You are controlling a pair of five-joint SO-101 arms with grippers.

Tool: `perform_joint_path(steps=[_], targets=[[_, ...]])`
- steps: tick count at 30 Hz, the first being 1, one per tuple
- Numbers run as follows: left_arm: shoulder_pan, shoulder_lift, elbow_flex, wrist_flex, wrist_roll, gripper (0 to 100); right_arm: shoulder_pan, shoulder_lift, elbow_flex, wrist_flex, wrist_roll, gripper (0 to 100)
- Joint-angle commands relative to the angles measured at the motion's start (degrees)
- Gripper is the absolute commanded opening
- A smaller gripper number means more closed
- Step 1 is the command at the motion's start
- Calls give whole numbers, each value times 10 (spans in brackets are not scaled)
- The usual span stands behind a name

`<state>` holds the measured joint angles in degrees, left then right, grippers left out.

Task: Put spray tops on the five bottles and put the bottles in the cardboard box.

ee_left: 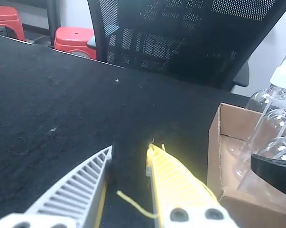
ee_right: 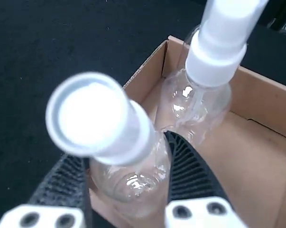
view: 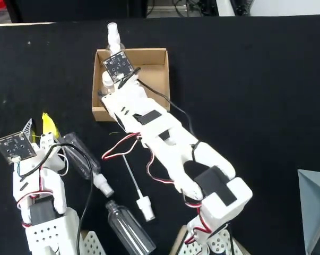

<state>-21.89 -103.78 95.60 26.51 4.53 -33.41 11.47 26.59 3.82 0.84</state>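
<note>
bottles (view: 113, 34) crowd box (view: 154, 71) left, right half free

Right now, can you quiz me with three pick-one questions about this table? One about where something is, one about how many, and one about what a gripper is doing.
1. Where is the loose spray top?
A. on a shelf
B. on the table
C. on the floor

2. How many bottles lie flat on the table?
A. none
B. five
C. two

3. What is the right gripper doing?
A. shut on a bottle
B. open and empty
C. holding a cloth

Answers:
1 B: it lies on the black table beside the topless bottle.
2 C: the topless bottle and a capped bottle both lie on their sides.
3 A: its two fingers press the sides of an upright bottle with a white top.
</note>
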Motion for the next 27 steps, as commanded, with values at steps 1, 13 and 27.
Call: perform_joint_path(steps=[1, 13, 27], targets=[[-5, -3, 12, -17, -5, 105, -4, 22, -55, 4, -4, 35], [-5, -3, 12, -17, -5, 105, 4, 42, -67, 16, -4, 35], [-5, -3, 12, -17, -5, 105, 4, 42, -101, 97, -3, 40]])
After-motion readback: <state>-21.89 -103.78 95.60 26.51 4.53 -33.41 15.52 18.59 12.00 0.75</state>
